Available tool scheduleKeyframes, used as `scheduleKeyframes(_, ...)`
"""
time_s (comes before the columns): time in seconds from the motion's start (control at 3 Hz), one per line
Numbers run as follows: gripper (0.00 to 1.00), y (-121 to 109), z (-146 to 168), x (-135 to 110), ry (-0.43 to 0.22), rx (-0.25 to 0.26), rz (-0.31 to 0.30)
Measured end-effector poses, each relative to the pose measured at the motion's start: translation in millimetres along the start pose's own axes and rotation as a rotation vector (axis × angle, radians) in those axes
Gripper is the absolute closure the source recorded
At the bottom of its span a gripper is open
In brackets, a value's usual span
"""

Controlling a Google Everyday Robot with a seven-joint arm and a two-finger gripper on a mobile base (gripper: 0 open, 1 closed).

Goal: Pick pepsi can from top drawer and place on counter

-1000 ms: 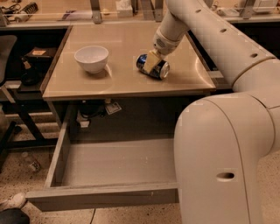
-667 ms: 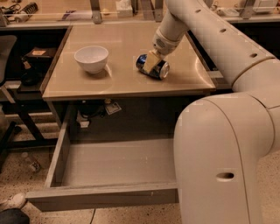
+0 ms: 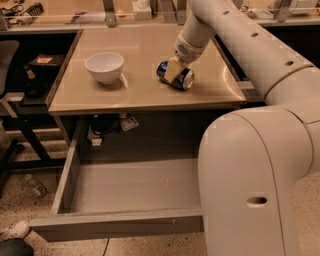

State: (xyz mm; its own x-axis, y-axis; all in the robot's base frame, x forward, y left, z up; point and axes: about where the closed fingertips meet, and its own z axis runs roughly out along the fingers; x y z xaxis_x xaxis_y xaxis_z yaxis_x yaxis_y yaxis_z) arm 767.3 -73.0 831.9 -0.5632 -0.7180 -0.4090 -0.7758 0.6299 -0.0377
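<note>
The pepsi can (image 3: 184,79) lies on its side on the beige counter (image 3: 140,47), right of centre. My gripper (image 3: 173,74) reaches down from the arm at the upper right and is opening around the can, with one pale finger (image 3: 172,71) across its middle. The other finger is hidden behind the can. The can rests on the counter surface. The top drawer (image 3: 116,223) is pulled open below the counter, and its grey bottom shows nothing in it.
A white bowl (image 3: 104,66) stands on the counter left of the can. My large white arm body (image 3: 255,180) covers the drawer's right part. A cluttered bench (image 3: 75,15) runs behind the counter. A dark chair (image 3: 10,100) is at the left.
</note>
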Motion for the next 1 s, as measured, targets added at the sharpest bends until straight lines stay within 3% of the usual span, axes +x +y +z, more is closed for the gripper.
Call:
scheduleKeyframes(0.33,0.12,0.0,0.0,0.0,0.0,0.0,0.0)
scheduleKeyframes(0.67,0.0,0.0,0.1,0.0,0.0,0.0,0.0)
scheduleKeyframes(1.0,0.0,0.0,0.1,0.0,0.0,0.0,0.0)
